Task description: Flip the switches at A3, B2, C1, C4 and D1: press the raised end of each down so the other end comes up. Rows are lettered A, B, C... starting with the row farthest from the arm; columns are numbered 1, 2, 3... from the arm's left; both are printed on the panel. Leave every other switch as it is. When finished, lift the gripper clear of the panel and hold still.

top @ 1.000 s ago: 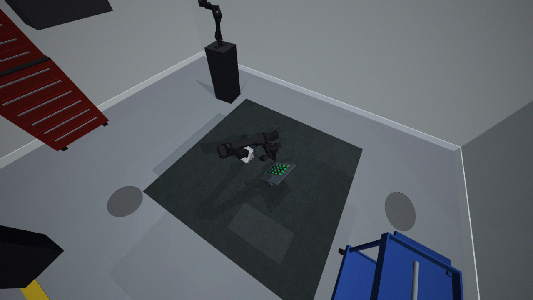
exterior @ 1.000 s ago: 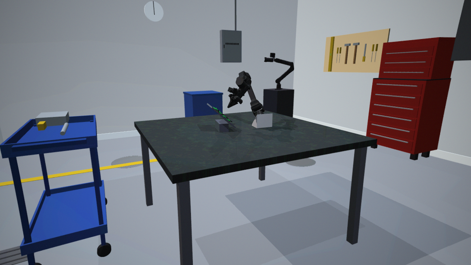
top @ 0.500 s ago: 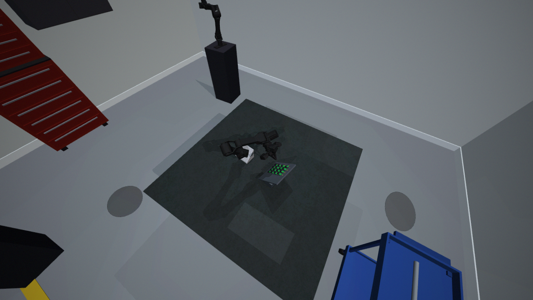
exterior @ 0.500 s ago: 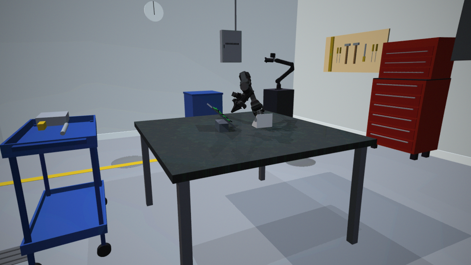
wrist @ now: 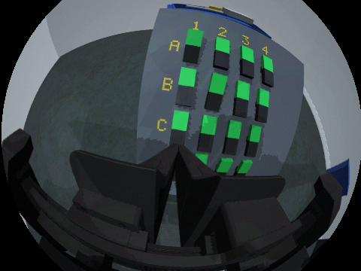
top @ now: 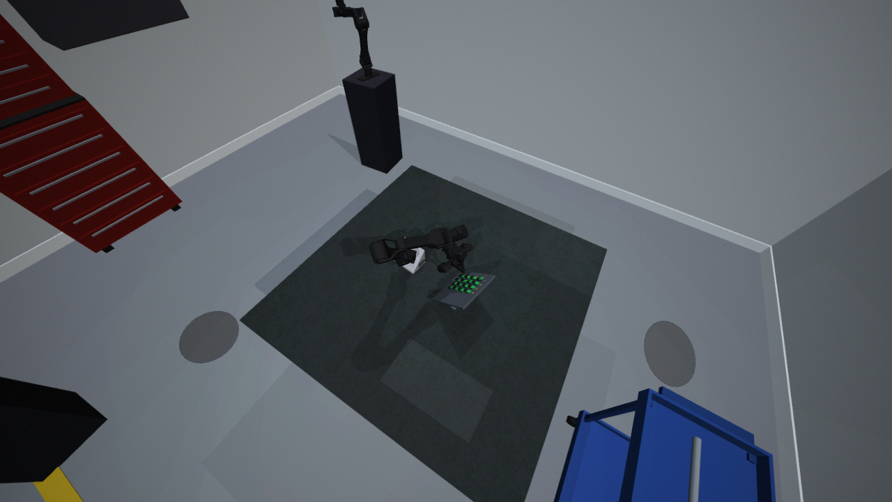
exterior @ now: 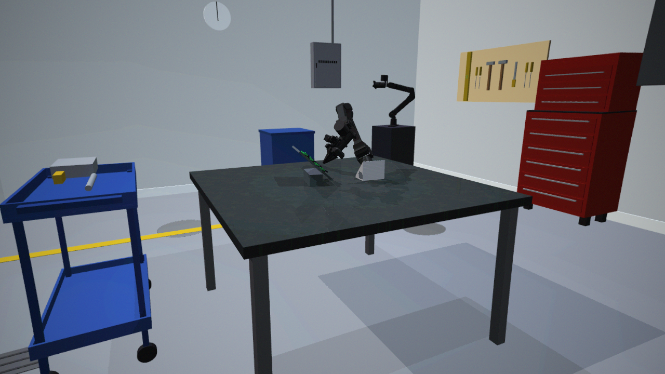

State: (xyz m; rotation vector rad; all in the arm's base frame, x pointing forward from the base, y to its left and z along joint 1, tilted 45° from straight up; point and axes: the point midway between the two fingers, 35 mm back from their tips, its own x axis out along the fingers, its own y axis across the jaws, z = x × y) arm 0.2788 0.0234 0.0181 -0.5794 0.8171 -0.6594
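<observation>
The tilted grey panel (top: 450, 299) (exterior: 295, 148) (wrist: 150, 103) carries rows of green-and-black rocker switches. My gripper (top: 463, 270) (exterior: 324, 162) (wrist: 177, 150) is shut and empty. In the wrist view its tips overlap the lower edge of switch C1 (wrist: 180, 121); whether they touch cannot be told. Switch A3 (wrist: 247, 61) has a bright green far half. Switch B2 (wrist: 216, 90) has a slightly darker green far half. Switch C4 (wrist: 253, 140) is at the right of row C. D1 is hidden behind the fingers, and the rest of row D shows only partly. Raised ends are hard to tell.
The panel stands on a dark table (top: 349, 299) (exterior: 395, 209). A white wedge-shaped block (top: 414, 262) (exterior: 373, 170) is by the arm's base. A grey block (exterior: 313, 177) is under the panel. A blue cart (top: 698, 461) (exterior: 93, 279) stands away from the table.
</observation>
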